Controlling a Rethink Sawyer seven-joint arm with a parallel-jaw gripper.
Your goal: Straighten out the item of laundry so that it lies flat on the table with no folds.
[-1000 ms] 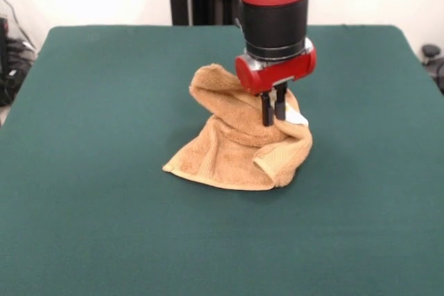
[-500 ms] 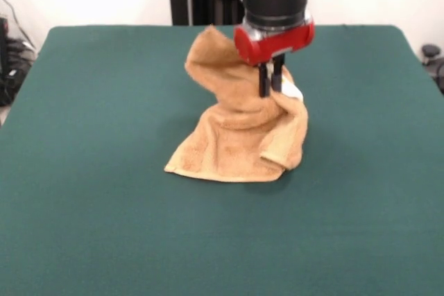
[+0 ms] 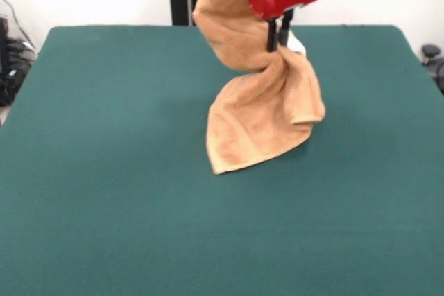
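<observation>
The tabletop (image 3: pixel 104 171) is filling most of the room in front of me, a broad spread of dark green cloth running from the near edge back to the pale wall, where a black post is standing just behind it.

The towel (image 3: pixel 267 112) is hanging over the middle of that green, a little toward the far side and right of centre as I am looking at it. It is golden tan and bunched, not lying flat. One flap is sticking up and leaning left above the grip, reaching past the tabletop's far edge against the black post. Below the grip the cloth is twisting into a narrow waist and then widening into a draped lobe, with a rolled hem curling along its right side. Its lowest corner is pointing down and left, close to the green; whether that corner is touching the cloth or hanging just above it, I cannot tell.

The red arm's pincer (image 3: pixel 278 39) is coming down from the top edge, its two dark fingers (image 3: pixel 271 36) pressing close together and pinching the towel at the twist.

A small white label (image 3: pixel 297 43) is poking out just right of the fingers.
</observation>
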